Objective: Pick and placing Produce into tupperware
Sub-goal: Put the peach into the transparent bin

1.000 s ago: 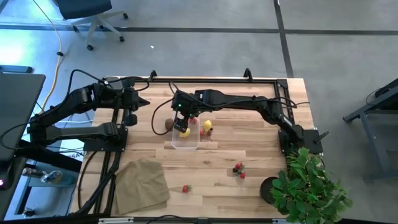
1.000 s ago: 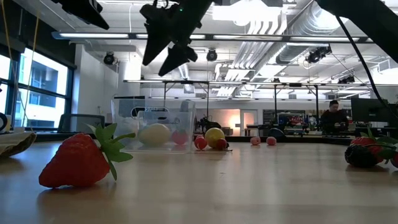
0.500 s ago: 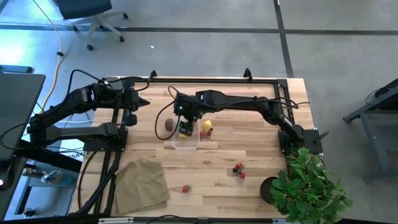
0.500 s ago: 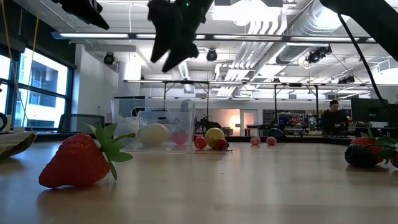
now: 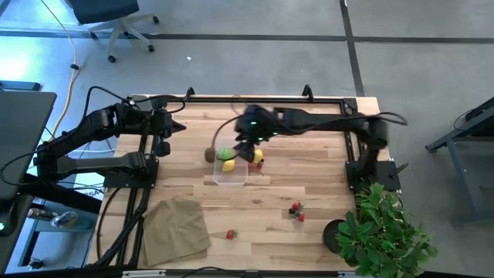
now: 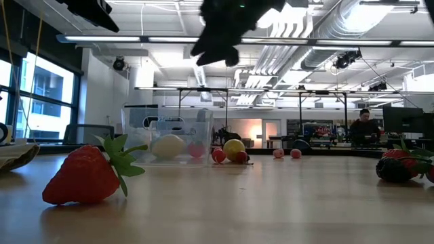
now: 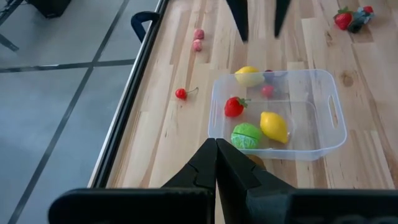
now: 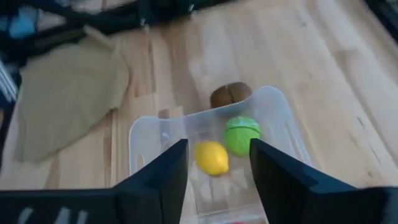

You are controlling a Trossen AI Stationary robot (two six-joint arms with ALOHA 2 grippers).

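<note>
Even, bright light falls on the tabletop (image 5: 309, 193) in the high view, with only soft shadows; the right arm (image 5: 309, 122) smears into motion blur there. In the low view, ceiling fixtures and windows backlight the scene, so the arms overhead read as black silhouettes, the right claw (image 6: 218, 41) blurred. The near strawberry (image 6: 85, 175) looks slightly soft. The right wrist view is blurred throughout, the tan cloth (image 8: 65, 93) hazy. The left wrist view is crisp, with mild glare on the clear tupperware (image 7: 336, 112).
</note>
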